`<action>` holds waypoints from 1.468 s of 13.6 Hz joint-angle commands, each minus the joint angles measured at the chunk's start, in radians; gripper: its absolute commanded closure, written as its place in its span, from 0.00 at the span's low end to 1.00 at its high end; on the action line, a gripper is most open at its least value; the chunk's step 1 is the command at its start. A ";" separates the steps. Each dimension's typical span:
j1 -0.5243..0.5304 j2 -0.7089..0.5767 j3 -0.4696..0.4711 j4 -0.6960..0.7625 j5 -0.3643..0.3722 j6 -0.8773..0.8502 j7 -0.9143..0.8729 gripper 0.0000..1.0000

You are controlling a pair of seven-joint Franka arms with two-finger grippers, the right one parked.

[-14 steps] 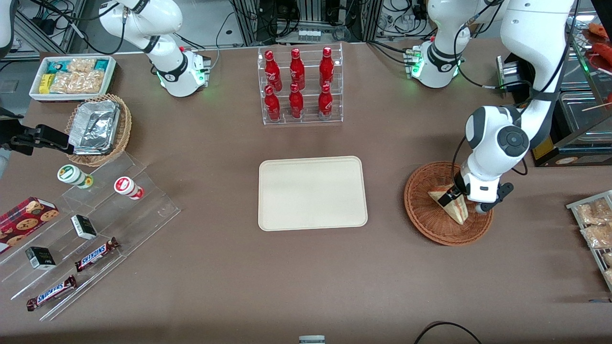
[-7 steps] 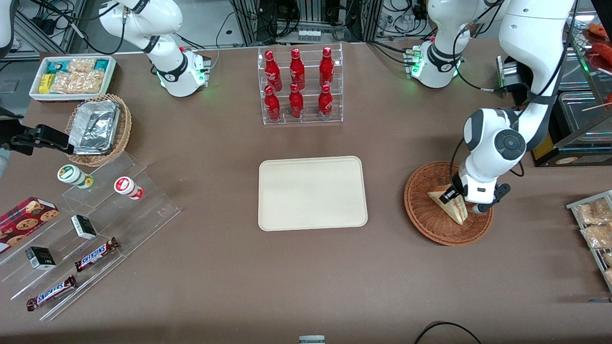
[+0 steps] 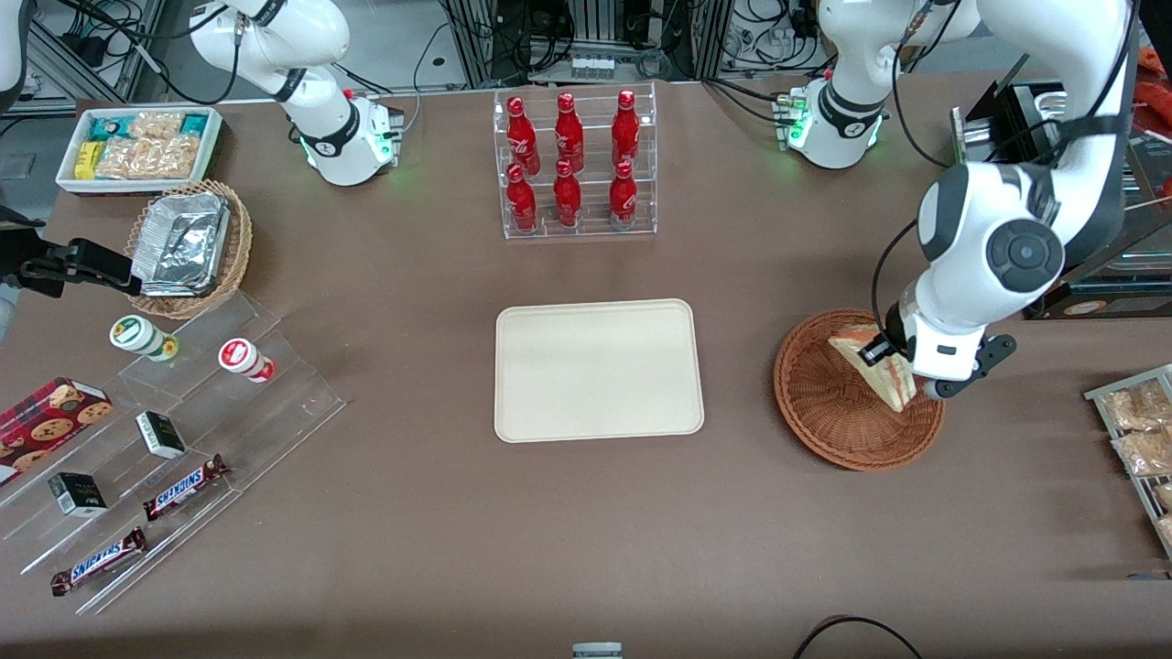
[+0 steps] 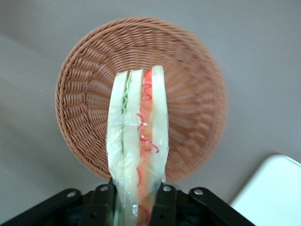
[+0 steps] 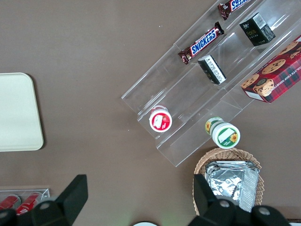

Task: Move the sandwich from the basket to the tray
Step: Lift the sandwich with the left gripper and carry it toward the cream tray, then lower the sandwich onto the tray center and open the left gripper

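Lifted since 0.5 s ago, the gripper [image 3: 890, 359] pinches the sandwich [image 3: 877, 370] above the basket [image 3: 829, 407]; its long axis runs 11-to-5 o'clock, tip at 5.

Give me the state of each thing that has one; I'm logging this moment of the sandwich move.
gripper: jaws shut on the sandwich, above the basket.
sandwich: wrapped in clear film, gripped, lifted clear of the basket.
basket: upright on the table, nothing in it.
tray: flat on the table, nothing on it yet.
bottles: six, upright in their clear rack.
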 commanded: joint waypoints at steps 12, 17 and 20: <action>-0.527 0.556 -0.024 0.625 -0.010 -0.012 -0.039 1.00; -0.586 0.648 -0.022 0.657 0.002 0.024 -0.028 1.00; -0.609 0.708 -0.021 0.680 0.006 0.074 -0.034 1.00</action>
